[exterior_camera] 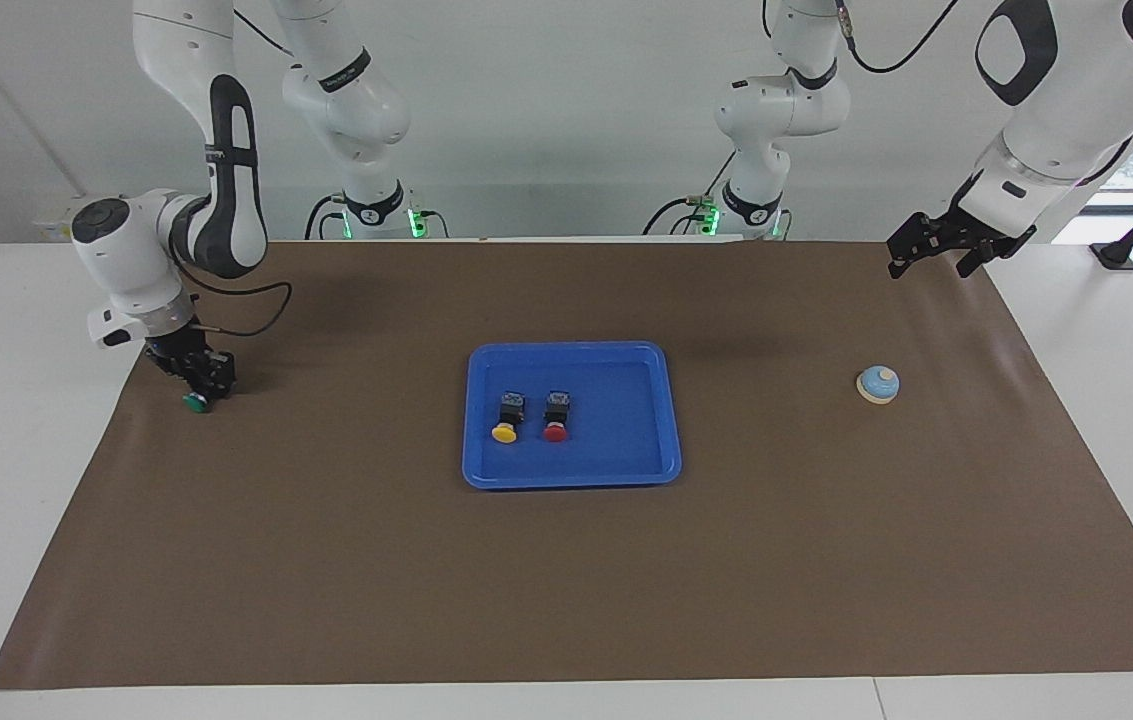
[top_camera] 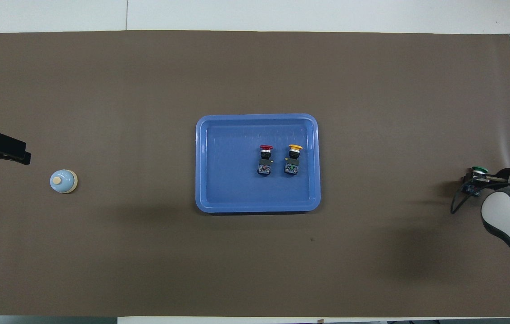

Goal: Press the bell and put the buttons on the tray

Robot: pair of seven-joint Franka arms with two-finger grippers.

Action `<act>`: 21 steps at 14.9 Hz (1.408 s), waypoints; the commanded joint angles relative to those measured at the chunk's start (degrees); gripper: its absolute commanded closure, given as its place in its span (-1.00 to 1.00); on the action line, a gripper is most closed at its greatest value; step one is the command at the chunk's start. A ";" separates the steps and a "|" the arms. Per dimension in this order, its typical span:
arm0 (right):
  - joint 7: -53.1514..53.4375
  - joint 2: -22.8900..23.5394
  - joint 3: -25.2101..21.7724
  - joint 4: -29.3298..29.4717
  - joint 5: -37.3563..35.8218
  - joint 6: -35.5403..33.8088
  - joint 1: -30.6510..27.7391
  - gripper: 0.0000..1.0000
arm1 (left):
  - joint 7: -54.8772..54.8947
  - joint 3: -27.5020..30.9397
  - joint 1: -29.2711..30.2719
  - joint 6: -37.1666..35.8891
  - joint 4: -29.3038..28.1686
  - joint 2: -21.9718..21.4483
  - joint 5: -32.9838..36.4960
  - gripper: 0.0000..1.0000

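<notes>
The blue tray lies mid-mat with the yellow button and the red button side by side in it. The green button rests on the mat at the right arm's end, and my right gripper is down on it, shut around its black body. The light-blue bell stands alone toward the left arm's end. My left gripper hangs open above the mat's edge beside the bell, holding nothing.
A brown mat covers the table, with white tabletop showing past its ends. The right arm's cable loops beside its wrist. The two arms' own bases stand at the robots' edge.
</notes>
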 commanded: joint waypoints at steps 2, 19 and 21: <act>0.50 -0.18 0.69 7.54 1.53 -10.56 3.56 1.00 | -0.57 0.29 -0.22 -0.58 -0.16 -0.34 -0.65 -1.00; 58.41 19.64 0.34 47.44 0.48 -31.07 52.51 1.00 | -0.57 0.29 -0.22 -0.49 -0.16 -0.34 -0.65 -1.00; 61.40 24.49 0.34 52.55 0.39 -30.81 55.68 1.00 | -0.57 0.29 -0.22 -0.58 -0.16 -0.34 -0.65 -1.00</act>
